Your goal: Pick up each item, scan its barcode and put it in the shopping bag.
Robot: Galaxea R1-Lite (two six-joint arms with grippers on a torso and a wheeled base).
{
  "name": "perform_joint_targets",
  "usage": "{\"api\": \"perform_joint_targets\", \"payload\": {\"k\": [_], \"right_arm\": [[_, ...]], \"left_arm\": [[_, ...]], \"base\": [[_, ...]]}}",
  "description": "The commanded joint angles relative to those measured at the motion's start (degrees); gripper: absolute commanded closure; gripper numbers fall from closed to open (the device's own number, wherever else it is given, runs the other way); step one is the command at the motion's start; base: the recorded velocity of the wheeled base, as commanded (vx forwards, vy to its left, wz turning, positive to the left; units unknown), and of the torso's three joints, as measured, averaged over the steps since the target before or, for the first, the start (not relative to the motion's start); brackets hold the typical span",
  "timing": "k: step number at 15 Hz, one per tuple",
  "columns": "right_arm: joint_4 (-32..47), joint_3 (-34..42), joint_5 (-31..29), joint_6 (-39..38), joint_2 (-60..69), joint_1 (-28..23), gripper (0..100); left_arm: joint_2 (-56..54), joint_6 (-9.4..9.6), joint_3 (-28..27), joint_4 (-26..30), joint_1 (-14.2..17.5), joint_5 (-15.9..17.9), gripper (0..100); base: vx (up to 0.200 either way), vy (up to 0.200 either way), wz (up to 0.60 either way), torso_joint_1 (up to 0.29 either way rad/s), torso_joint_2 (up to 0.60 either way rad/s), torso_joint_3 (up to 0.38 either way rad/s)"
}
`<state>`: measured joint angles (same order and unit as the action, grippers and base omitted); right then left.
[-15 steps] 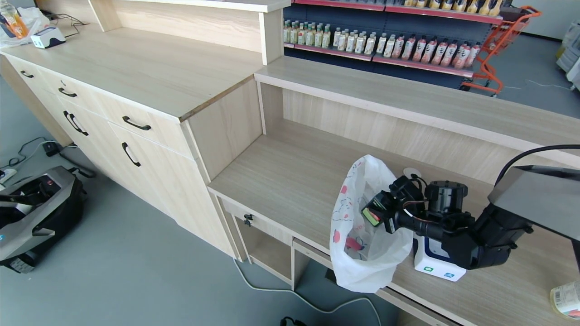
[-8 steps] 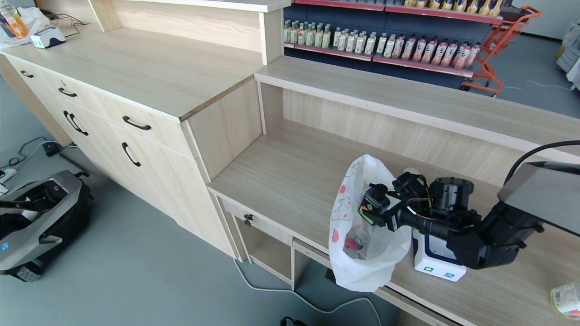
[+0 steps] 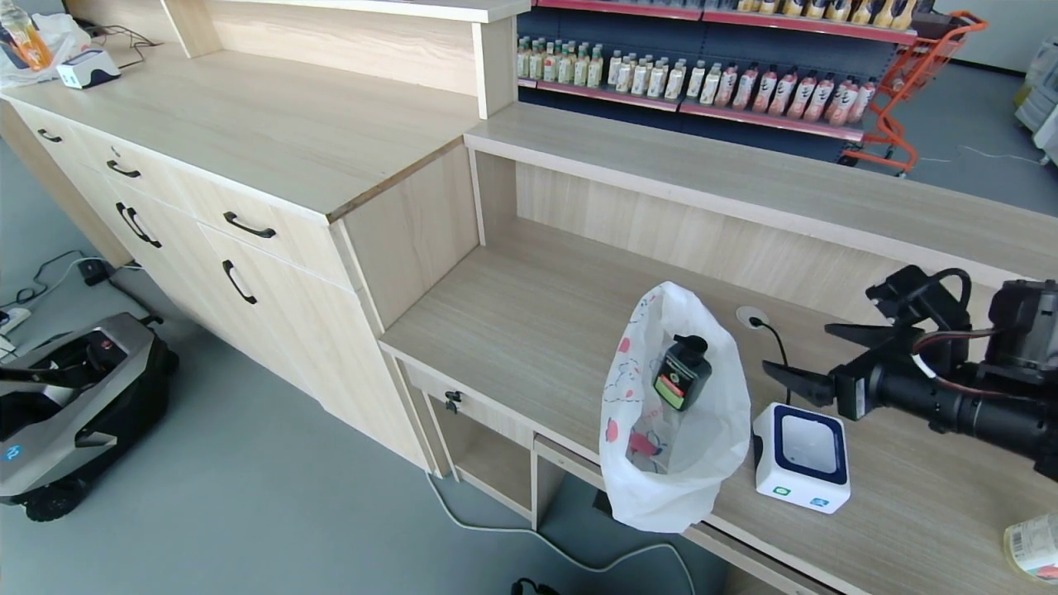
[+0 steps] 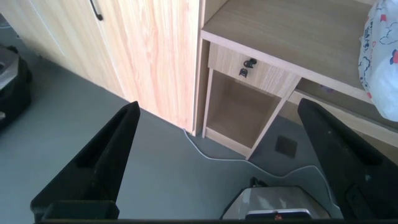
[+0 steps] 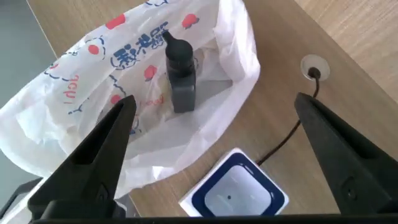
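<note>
A white shopping bag [image 3: 636, 463] with red prints stands open at the counter's front edge. A dark bottle [image 3: 682, 376] with a black cap and a red and green label rests upright inside it, also seen as the bottle [image 5: 180, 78] in the bag [image 5: 87, 93]. My right gripper [image 3: 795, 349] is open and holds nothing, to the right of the bag and above the white and blue scanner [image 3: 802, 456]. My left gripper [image 4: 217, 109] is open over the floor, in front of the desk's small drawer [image 4: 249, 65].
A labelled bottle [image 3: 1033, 545] lies at the counter's near right corner. A cable runs from a grommet [image 3: 750, 316] to the scanner. The raised ledge [image 3: 744, 178] borders the counter behind. Store shelves [image 3: 686, 83] and an orange cart [image 3: 901, 91] stand beyond.
My right gripper let go of the dark bottle inside the bag, opened, and drew back to the right. The bottle stays in the bag.
</note>
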<state>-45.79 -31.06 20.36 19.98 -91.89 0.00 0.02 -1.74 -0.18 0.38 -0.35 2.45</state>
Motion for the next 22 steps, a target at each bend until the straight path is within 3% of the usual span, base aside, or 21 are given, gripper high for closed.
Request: {"api": "perform_joint_targets", "payload": {"k": [1,3,5,6,7,10,16,22], "right_arm": [[16.87,2.5,-1.46,4.72,22.28,-11.6,0],[30.85,1.53,-6.03,12.28,27.21,-22.24,0],[39.02,1.88,-17.28,14.91,29.23,-30.41,0],[41.04,2.06,-25.37,14.47,28.79,-32.08,0],[41.39,2.23,-27.83,13.51,28.52,-32.34,0],[44.12,2.41,-32.31,0.15,23.69,-34.28,0],[33.31,3.73,-30.38,-12.77,10.33,-32.43,0],[17.66,4.25,-25.19,-13.3,-0.48,-27.25,0]], "left_arm": [[-0.02,-0.01,0.01,0.06,0.0,-0.08,0],[-0.02,-0.01,0.01,-0.03,0.0,0.01,0],[-0.02,-0.01,0.01,-0.03,0.0,0.01,0],[-0.02,-0.01,0.01,-0.03,0.0,-0.08,0],[-0.02,-0.01,0.01,0.06,0.0,0.01,0],[-0.02,-0.01,0.01,0.06,0.0,0.01,0],[-0.02,-0.01,0.01,-0.03,0.0,0.01,0],[-0.02,-0.01,0.01,0.06,0.0,0.01,0]], "base": [[0.0,0.0,0.0,0.0,0.0,0.0],[0.0,0.0,-0.6,0.005,0.0,0.002],[0.0,0.0,-0.6,-0.002,0.0,0.002],[0.0,0.0,-0.6,0.007,0.01,0.002],[0.0,0.0,-0.6,0.002,0.01,0.002],[0.0,0.0,0.0,0.0,0.0,0.0],[0.0,0.0,0.0,0.0,0.0,0.0],[0.0,0.0,0.0,0.0,0.0,0.0]]}}
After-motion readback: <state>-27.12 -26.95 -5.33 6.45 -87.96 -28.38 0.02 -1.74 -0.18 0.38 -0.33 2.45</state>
